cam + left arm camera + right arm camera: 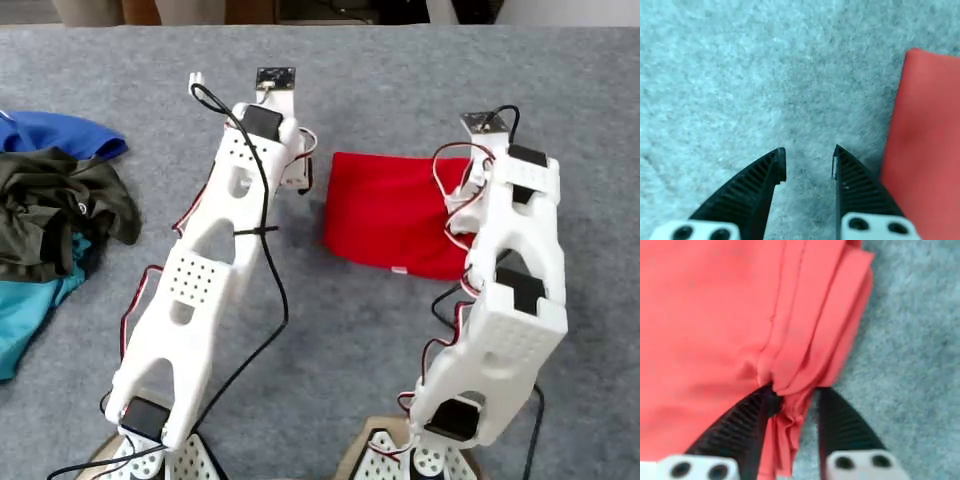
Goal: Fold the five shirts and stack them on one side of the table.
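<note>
Red shirt [715, 315] edge-folds pinched by right gripper [796, 392] fingers, seemingly firmly | shirt at table [400, 80] centre, long axis roughly 9-to-3 | left gripper [809, 162] fingers parted, empty; high view: shirt at its 3 o'clock | right arm nearer.

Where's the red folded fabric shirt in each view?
High view: the red folded fabric shirt lies mid-table, partly under the right arm.
Left wrist view: it lies beside the open left gripper, not touching it.
Right wrist view: its layered edge is pinched in the right gripper.
Shared landmark: the grey felt table cover borders the shirt in all three.
</note>
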Controlling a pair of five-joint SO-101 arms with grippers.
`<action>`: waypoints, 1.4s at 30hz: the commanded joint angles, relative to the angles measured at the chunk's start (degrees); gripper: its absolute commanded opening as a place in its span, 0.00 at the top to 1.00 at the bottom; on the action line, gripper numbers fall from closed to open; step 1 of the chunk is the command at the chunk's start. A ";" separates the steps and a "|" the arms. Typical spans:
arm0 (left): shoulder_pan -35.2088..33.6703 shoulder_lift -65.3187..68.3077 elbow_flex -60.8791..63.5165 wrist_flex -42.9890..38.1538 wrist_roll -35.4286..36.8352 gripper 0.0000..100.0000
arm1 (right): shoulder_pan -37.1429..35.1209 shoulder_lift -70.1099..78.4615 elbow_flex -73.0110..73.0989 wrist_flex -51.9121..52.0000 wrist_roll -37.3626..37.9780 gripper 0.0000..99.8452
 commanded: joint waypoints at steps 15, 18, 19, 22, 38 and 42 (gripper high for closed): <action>-1.49 -1.01 -2.02 0.97 -4.57 0.83 | 10.15 -4.97 -11.38 8.53 1.32 1.00; -1.32 -1.10 -2.02 0.97 -6.86 0.83 | 14.29 -4.35 -11.74 8.62 1.32 1.00; -1.32 -1.10 -2.02 0.97 -7.21 0.83 | 15.87 -4.09 -11.56 8.70 1.49 1.00; -1.49 -1.10 -2.02 0.97 -7.56 0.83 | 22.11 -2.59 -11.65 9.67 2.46 1.00; -1.41 -1.10 -2.02 0.97 -11.69 0.83 | 62.81 0.92 -12.18 9.76 25.41 1.00; -1.49 -1.10 -2.02 0.97 -12.75 0.83 | 69.41 1.10 -13.93 9.85 29.89 1.00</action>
